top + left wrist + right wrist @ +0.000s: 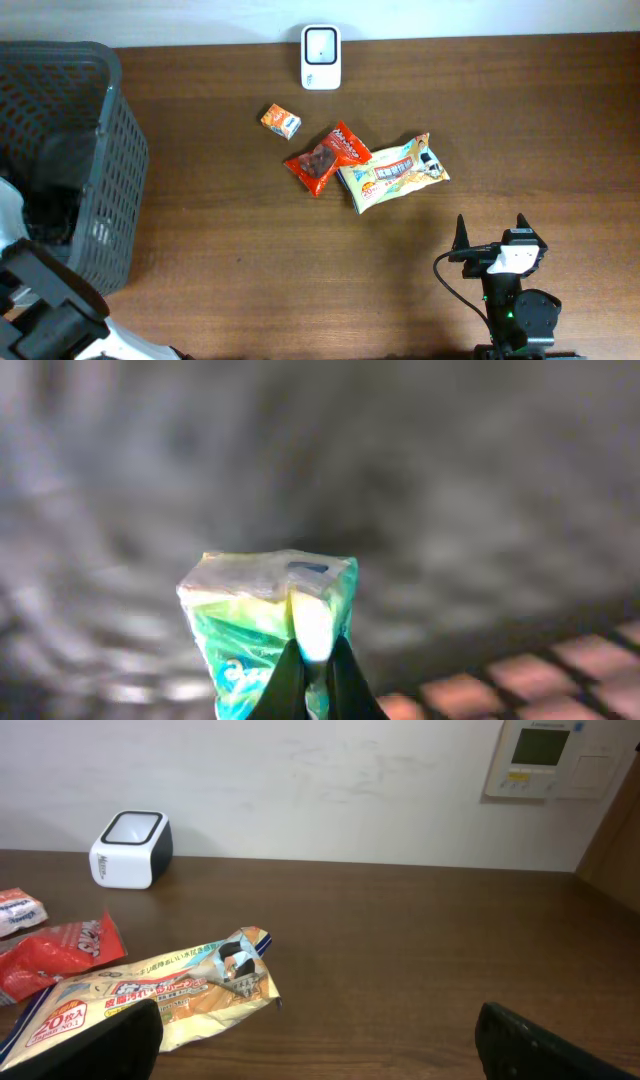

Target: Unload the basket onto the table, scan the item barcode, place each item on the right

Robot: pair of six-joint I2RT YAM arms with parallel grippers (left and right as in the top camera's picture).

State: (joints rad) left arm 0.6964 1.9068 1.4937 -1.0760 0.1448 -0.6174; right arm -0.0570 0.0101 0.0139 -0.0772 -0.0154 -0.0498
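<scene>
While the left claw [314, 658] pinches a green bag [240, 628] inside the basket [125, 160], the bag looks light, soft and crinkly, so its flat edge seems best to hold. The scanner [321, 44] waits farther right. The right claw [491, 224] gapes, empty.

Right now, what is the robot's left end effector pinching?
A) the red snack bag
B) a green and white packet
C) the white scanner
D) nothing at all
B: in the left wrist view the left end effector is shut on a green and white packet, while the red snack bag and the white scanner sit on the table, away from both arms.
</scene>
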